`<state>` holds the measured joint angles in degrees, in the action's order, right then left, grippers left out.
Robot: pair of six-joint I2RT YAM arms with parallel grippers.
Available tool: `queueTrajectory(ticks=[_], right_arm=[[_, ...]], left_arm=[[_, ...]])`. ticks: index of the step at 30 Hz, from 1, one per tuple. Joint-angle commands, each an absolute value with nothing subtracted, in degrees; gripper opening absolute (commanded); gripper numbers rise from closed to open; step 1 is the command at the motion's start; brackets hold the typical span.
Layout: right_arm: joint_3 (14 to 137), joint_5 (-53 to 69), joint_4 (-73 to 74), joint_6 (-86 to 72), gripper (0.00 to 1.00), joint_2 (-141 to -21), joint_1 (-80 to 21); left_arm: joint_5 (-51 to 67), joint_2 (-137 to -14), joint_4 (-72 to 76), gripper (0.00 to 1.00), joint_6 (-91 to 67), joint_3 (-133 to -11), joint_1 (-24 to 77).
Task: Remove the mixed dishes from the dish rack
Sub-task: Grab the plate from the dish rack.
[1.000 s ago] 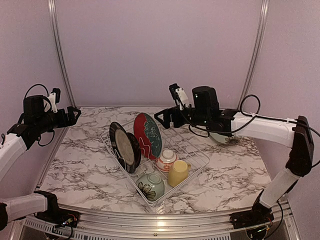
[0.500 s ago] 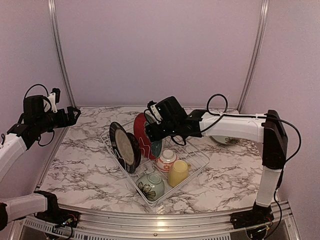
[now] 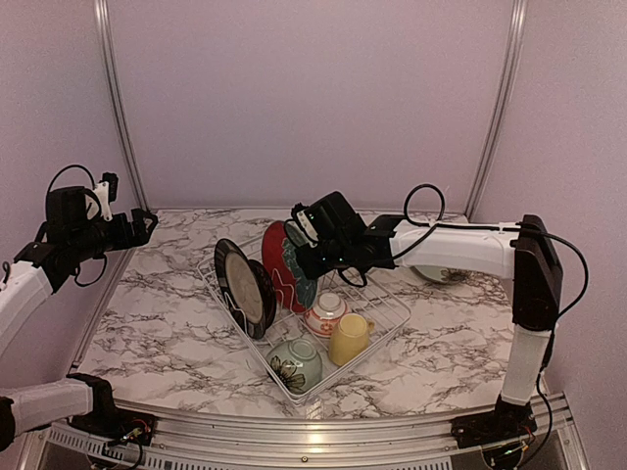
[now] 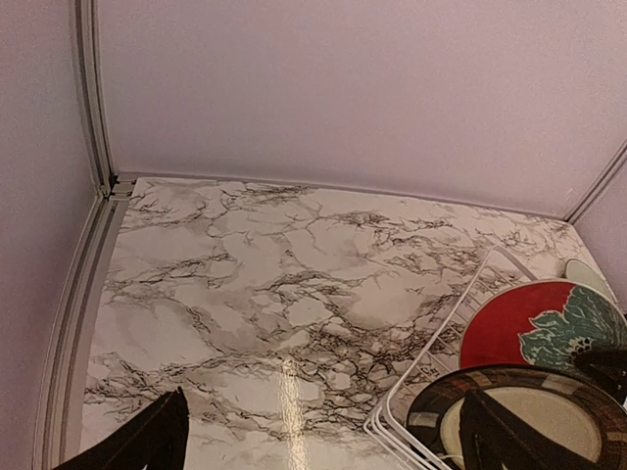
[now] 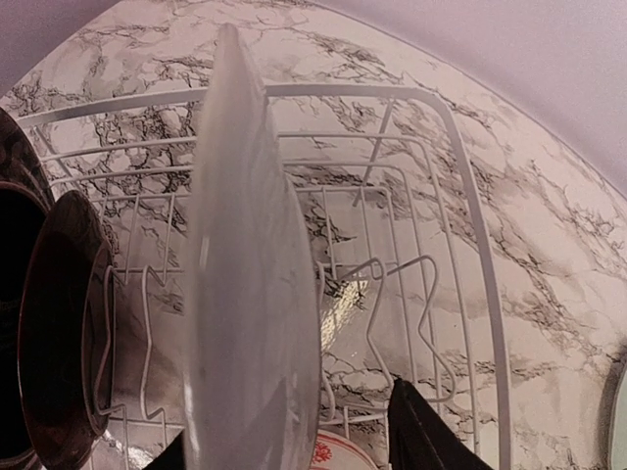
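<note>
Red-and-teal plate [image 3: 281,266] stands on edge in the tines of the dish rack [image 5: 474,255], at the far end of the row. My right hand [image 3: 304,257] is on it from the far right side. In the wrist view the rim runs edge-on between the fingers, one to each face, so the plate's plane lines up with the hand. The jaws are about half apart. The wrist view shows a gap between the right fingertip and the plate, so the fingers do not grip yet. My left hand [image 3: 145,223] hangs wide open and empty over the counter [image 4: 245,255], well apart. I'd lift straight up.
</note>
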<state>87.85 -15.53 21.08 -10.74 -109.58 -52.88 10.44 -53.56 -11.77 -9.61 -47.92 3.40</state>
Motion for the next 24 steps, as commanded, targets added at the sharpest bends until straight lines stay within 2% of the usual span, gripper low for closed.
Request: queueTrajectory(ticks=[1, 8, 13, 24], right_arm=[[89.56, -15.12, 22.23, -11.51, 0.47, -108.43, -53.24], [89.48, -14.36, 22.13, -12.03, 0.39, -107.76, -53.25], [90.18, -14.09, 22.62, -12.36, 0.30, -108.10, -53.24], [91.92, -14.17, 23.12, -12.13, 0.23, -106.60, -54.02]], left_arm=[[10.30, -53.96, -12.13, 0.99, -9.23, -47.44, 3.60], [10.37, -53.97, -12.13, 0.99, -9.38, -47.49, 3.66], [10.46, -53.88, -12.11, 0.99, -9.40, -47.49, 3.66], [10.37, -54.22, -12.04, 0.99, -9.33, -47.54, 3.63]])
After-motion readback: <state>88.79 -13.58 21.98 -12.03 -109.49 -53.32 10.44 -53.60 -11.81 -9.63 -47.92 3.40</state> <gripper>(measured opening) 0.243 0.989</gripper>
